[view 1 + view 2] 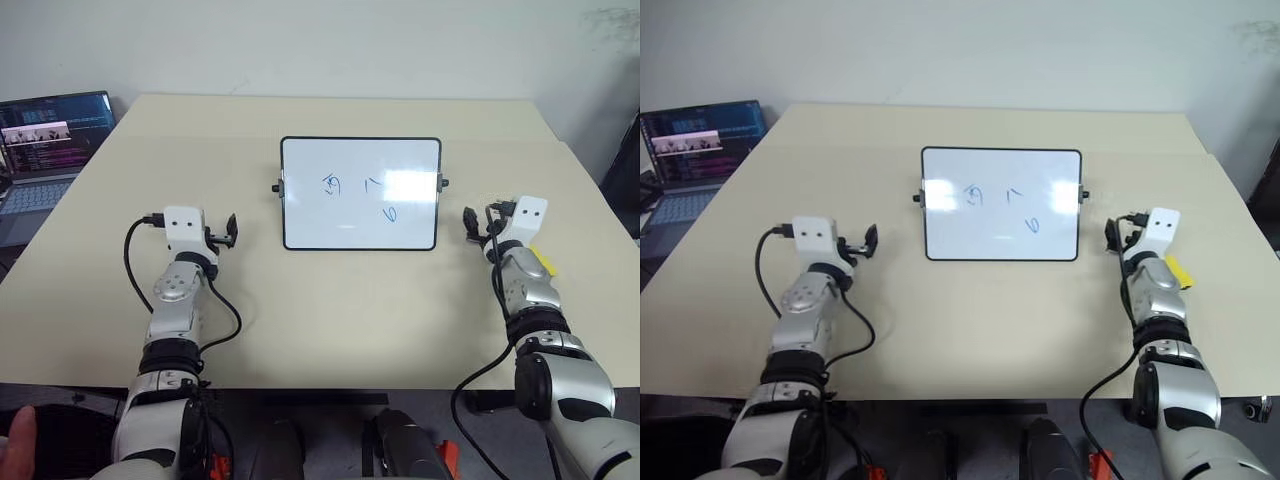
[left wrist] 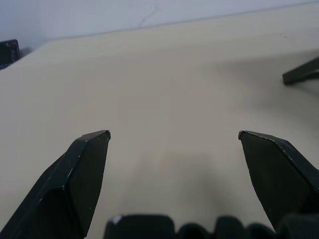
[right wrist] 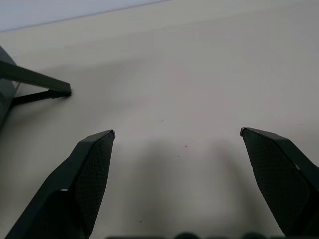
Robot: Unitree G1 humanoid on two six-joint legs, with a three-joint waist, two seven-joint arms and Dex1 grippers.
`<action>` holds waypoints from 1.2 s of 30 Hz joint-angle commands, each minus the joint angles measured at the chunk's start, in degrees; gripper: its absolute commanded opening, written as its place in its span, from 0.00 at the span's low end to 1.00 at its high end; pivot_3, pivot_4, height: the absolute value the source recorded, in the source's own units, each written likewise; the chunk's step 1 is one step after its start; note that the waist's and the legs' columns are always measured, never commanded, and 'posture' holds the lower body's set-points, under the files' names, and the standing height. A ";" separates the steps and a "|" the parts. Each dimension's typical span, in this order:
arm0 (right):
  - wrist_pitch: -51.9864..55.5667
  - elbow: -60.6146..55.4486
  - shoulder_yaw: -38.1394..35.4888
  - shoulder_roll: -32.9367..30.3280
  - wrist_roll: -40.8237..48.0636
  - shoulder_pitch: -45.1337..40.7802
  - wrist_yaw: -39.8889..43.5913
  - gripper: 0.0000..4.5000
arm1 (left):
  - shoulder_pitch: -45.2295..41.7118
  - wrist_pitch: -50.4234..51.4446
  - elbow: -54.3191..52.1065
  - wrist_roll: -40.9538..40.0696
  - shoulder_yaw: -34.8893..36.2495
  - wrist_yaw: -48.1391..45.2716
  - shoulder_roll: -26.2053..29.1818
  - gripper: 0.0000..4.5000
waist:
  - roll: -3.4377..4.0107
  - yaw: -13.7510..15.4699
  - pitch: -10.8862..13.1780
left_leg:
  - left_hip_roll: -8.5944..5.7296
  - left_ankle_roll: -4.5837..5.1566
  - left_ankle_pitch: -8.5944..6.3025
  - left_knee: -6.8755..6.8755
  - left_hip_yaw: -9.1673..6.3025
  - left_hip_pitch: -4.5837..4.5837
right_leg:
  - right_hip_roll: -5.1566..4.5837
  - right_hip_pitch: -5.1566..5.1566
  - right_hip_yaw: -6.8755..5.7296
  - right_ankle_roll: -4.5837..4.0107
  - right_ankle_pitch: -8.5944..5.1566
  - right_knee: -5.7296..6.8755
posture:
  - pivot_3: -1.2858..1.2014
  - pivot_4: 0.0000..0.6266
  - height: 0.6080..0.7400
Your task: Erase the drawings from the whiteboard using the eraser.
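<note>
At about ten o'clock in the head views an open laptop point(image 1: 50, 150) sits off the far-left corner of the beige worktop point(image 1: 330, 330), well apart from everything else. Nearer, at about eight o'clock, the left end effector point(image 1: 232, 231) hovers over bare worktop with its two black fingers point(image 2: 79, 179) spread wide and nothing between them.

At centre, toward twelve o'clock, the whiteboard point(image 1: 300, 160) stands tilted back on its stand, black-framed, with small knobs on its short sides. Three thin blue drawings point(image 1: 332, 185) remain on it: one left of centre, one just right of it, one lower right. A bright glare patch lies over the board's right part.

At about four o'clock the right end effector point(image 1: 468, 222) is likewise released and empty, near the board's right edge but not touching. The yellow eraser point(image 1: 543, 260) lies on the worktop just beside the right forearm, toward the three o'clock side, partly hidden by the arm.

The eraser has not been picked up, so no wiping has begun. The risks, as I judge them: the eraser lies behind the right end effector's tips, so the arm must draw back to reach it and could nudge it toward the worktop's edge; and pressing on a propped board may tip or slide it.
</note>
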 commanded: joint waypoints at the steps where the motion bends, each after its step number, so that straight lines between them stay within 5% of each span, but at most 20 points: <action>1: -1.37 -3.68 0.09 0.49 -0.21 0.44 -0.25 0.99 | 0.83 0.69 -4.16 -0.82 0.64 -0.19 0.61 1.00 | 0.00 0.01 0.00 | 0.00 0.00 0.00 0.00 0.00 0.00 | 0.00 0.00 0.00 0.00 0.00 0.00 | 0.52 0.24 1.00; 16: -2.91 -0.28 0.63 0.89 -1.49 -1.45 0.57 0.99 | -4.72 -0.88 -2.14 -1.11 -1.21 -1.61 -2.45 1.00 | 0.00 0.02 0.00 | 0.00 0.00 0.00 0.01 0.00 0.00 | 0.00 0.00 -0.01 0.00 0.00 0.00 | 0.52 0.24 1.00; 27: 2.40 -11.77 -0.67 -0.98 1.51 0.29 2.14 0.99 | -8.66 -5.85 4.86 -1.12 0.48 -0.28 -1.00 1.00 | 0.00 -0.05 0.00 | 0.00 0.00 0.00 0.00 0.01 -0.01 | 0.01 -0.01 0.02 0.00 0.00 -0.01 | 0.52 0.24 1.00; 31: 8.14 -19.21 -0.70 -2.65 2.56 2.66 2.85 0.99 | -8.73 -5.00 4.11 -3.00 -1.56 -10.61 1.84 1.00 | 0.00 -0.01 0.00 | 0.01 0.00 0.00 -0.03 -0.01 -0.02 | 0.03 -0.02 0.00 0.01 0.00 -0.01 | 0.52 0.24 1.00; 36: 22.00 -33.21 -0.57 -8.67 5.38 7.41 7.41 0.99 | -6.05 7.78 -8.80 -12.02 -2.69 -31.54 8.95 1.00 | 0.02 0.14 0.02 | 0.01 0.00 0.00 -0.02 -0.02 -0.07 | 0.02 -0.03 -0.04 0.00 -0.01 -0.02 | 0.52 0.24 1.00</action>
